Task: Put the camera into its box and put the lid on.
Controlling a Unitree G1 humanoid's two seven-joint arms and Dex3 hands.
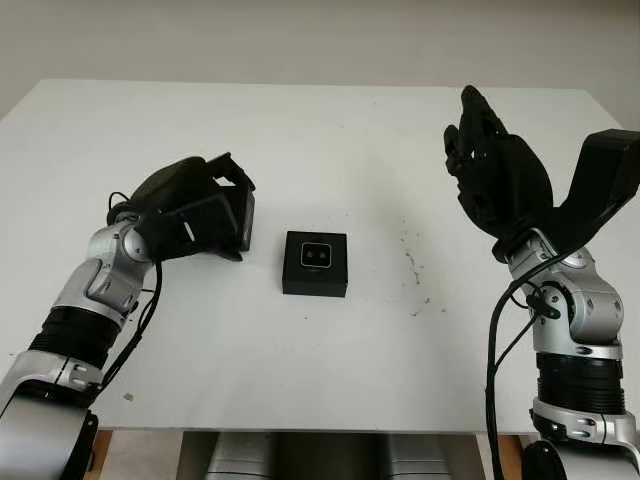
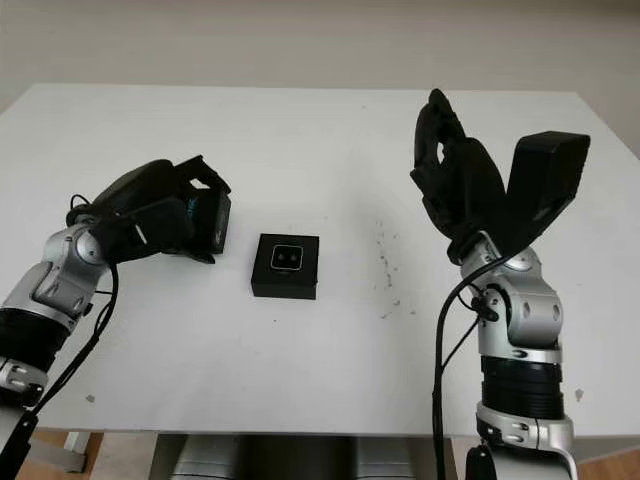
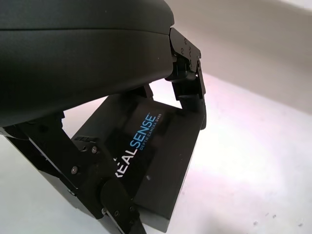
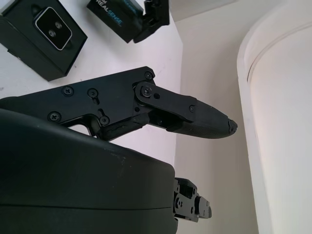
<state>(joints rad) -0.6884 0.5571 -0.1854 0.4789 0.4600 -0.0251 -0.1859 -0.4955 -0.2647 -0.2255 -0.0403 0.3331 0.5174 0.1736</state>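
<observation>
White and wide, the surface [image 1: 300, 140] is stretching out below a pale wall, with a few dark specks [image 1: 415, 265] showing right of centre. Over its right side the right hand [image 1: 495, 170] is hanging raised, holding nothing, palm turned toward the middle. On the left the left hand [image 1: 195, 215] is gripping the black lid [image 1: 240, 220], which is standing on edge on the surface with blue and white lettering [image 3: 139, 139] on its face. Just right of the lid, apart from it, the open black box [image 1: 315, 263] is sitting near the centre, and the camera [image 1: 317, 255] is lying inside it, its two lenses facing up.
</observation>
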